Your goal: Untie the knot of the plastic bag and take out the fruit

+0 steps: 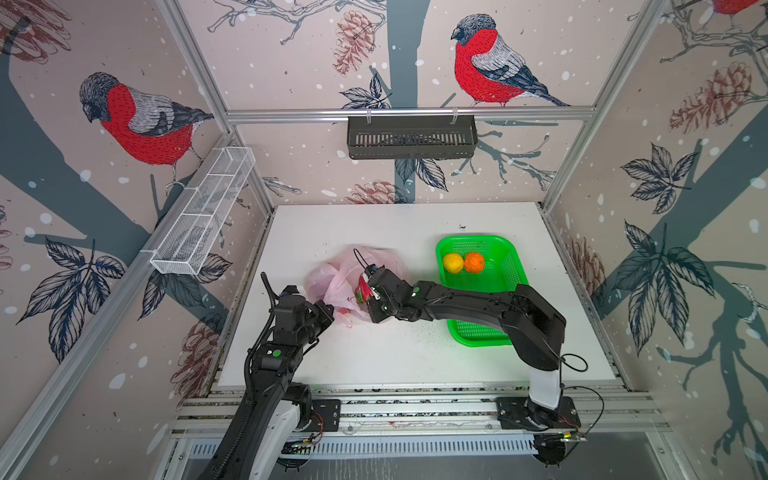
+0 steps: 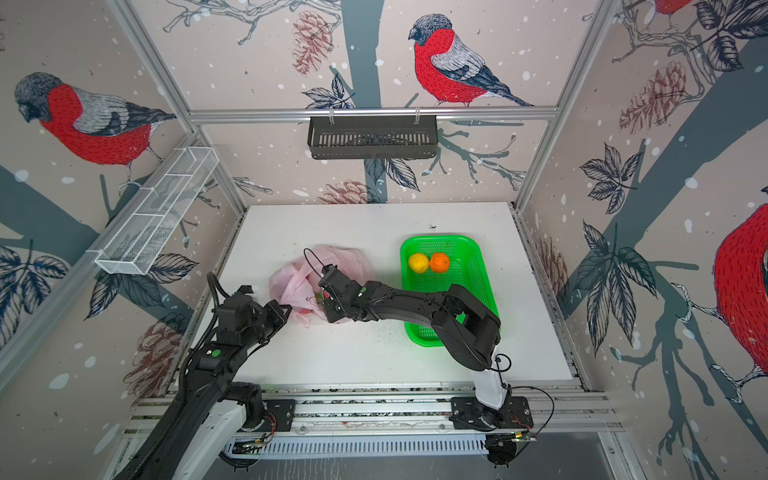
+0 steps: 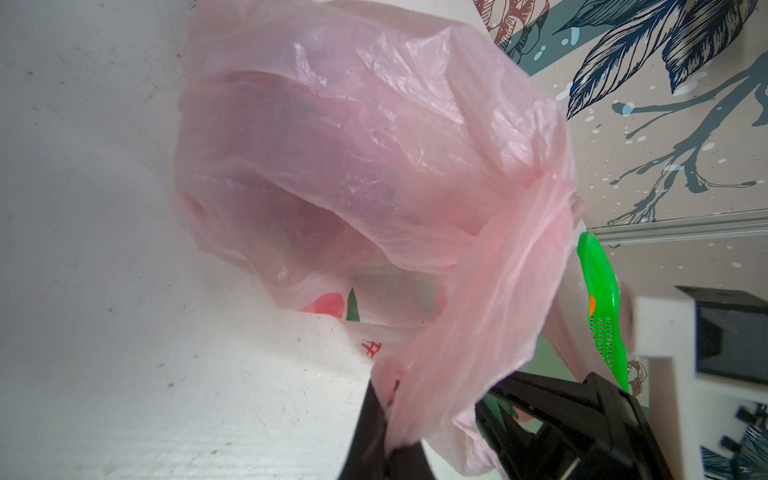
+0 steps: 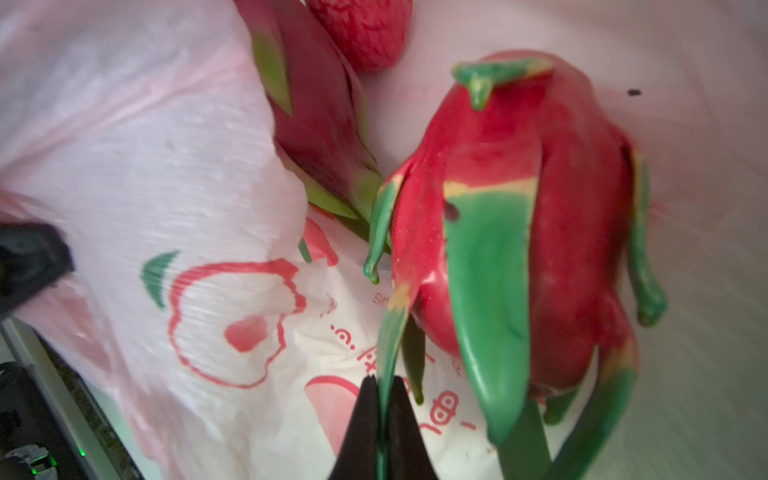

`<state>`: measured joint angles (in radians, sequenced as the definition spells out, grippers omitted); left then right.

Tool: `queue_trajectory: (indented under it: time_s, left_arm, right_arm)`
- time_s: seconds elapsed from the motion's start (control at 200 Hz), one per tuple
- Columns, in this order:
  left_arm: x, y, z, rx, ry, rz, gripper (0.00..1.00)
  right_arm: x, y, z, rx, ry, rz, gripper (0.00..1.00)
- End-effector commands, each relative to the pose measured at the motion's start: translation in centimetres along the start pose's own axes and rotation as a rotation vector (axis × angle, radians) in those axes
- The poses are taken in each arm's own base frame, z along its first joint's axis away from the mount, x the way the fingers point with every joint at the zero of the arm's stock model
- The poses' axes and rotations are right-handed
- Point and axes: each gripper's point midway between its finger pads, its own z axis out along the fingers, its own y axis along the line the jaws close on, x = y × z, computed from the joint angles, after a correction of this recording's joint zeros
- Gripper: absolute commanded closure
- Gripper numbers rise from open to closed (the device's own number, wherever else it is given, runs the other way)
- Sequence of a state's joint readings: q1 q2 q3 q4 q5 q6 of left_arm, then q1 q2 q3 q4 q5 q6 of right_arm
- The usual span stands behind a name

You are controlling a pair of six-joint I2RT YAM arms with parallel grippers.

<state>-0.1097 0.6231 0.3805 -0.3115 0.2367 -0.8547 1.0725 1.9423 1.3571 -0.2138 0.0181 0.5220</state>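
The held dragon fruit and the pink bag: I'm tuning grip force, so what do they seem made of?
The dragon fruit: probably moulded plastic or rubber, glossy, smooth painted-looking green tips. The plastic bag: thin translucent film, crinkled and faintly shiny.

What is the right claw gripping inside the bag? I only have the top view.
Observer: The right claw is shut on a green scale tip of a dragon fruit.
Operator: More fruit in there?
Observer: A second dragon fruit and a round red fruit also lie in the plastic bag.
Operator: And the other arm?
Observer: The left claw is shut on a strip of the bag's pink film.
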Motion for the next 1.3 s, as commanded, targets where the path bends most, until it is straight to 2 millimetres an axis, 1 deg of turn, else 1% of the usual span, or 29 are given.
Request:
queue_trajectory:
  time_s: [0.0, 0.125, 0.26, 0.44, 0.485, 0.595, 0.736, 0.856, 1.111, 1.191, 1.296]
  left_arm:
    - [-0.6, -0.7, -0.1, 0.024, -0.023, 0.031, 1.0]
    - [-0.4, -0.5, -0.2, 0.02, -0.017, 0.035, 1.0]
    - [-0.2, -0.3, -0.2, 0.014, -0.009, 0.04, 1.0]
    - [-0.1, -0.2, -0.4, 0.013, -0.009, 0.046, 1.0]
    - [0.0, -0.2, -0.4, 0.011, -0.007, 0.047, 1.0]
    - [0.1, 0.0, -0.4, 0.008, -0.005, 0.05, 1.0]
    - [0.4, 0.1, -0.3, 0.008, 0.002, 0.054, 1.0]
    - [0.6, 0.2, -0.4, 0.015, 0.007, 0.057, 1.0]
    - [0.5, -0.3, -0.6, 0.039, 0.002, 0.063, 1.0]
    - [0.4, -0.6, -0.7, 0.051, -0.003, 0.065, 1.0]
    - [0.3, -1.0, -0.8, 0.067, -0.009, 0.069, 1.0]
  right_arm:
    - [-0.6, -0.3, 0.0, 0.012, -0.048, 0.021, 0.96]
    - [0.3, -0.7, 0.5, 0.02, -0.035, 0.026, 0.92]
    - [0.5, -0.6, 0.4, 0.021, -0.03, 0.024, 0.85]
    - [0.3, -0.3, -0.6, 0.039, -0.032, 0.005, 0.67]
    - [0.1, -0.3, -1.1, 0.049, -0.037, -0.001, 0.64]
    - [-0.3, -0.3, -2.1, 0.073, -0.053, -0.013, 0.6]
    - [-1.5, -0.1, -3.3, 0.096, -0.087, -0.022, 0.55]
    - [-2.8, 0.1, -3.5, 0.111, -0.118, -0.027, 0.39]
    - [-5.8, 0.3, -2.6, 0.123, -0.16, -0.04, 0.26]
    - [-6.8, -0.3, -2.2, 0.134, -0.164, -0.036, 0.23]
    - [-7.4, -1.2, -1.6, 0.145, -0.16, -0.024, 0.2]
